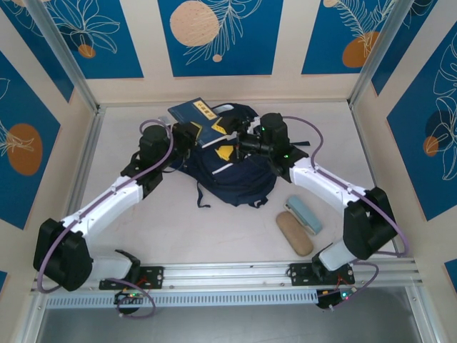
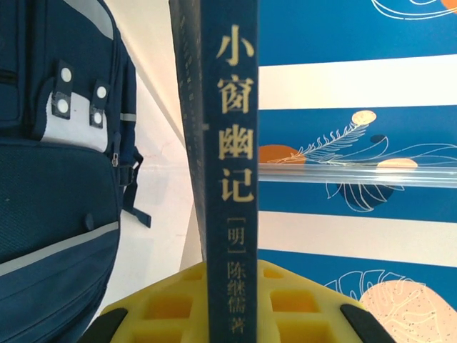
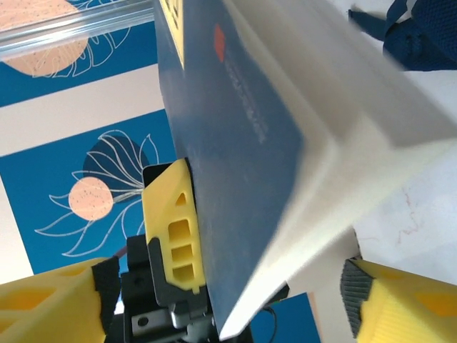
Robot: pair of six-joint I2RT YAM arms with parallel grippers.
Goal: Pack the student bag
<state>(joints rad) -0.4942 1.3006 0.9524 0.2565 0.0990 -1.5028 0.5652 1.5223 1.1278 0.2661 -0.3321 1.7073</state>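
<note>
Rail [image 1: 285, 270] runs along the bottom edge of the overhead view. Just above it, at lower right, a tan oblong pouch [image 1: 294, 233] and a pale teal case [image 1: 305, 214] lie side by side on the bench [image 1: 143, 236]. Farther in, at the centre of the frame, the student bag [image 1: 239, 175] lies flat on the bench between the two arms. Over its upper end is a navy book [image 1: 194, 116]. The left tool [image 2: 228, 289] is clenched on the book's spine, yellow pads [image 2: 171, 307] either side of the gold lettering. The right tool [image 3: 278, 243] is released, jaws wide around the book, one yellow finger [image 3: 171, 221] by the cover, the other clear of the page edge. Blue floral wall panels [image 1: 218, 36] close the top of the frame.
</note>
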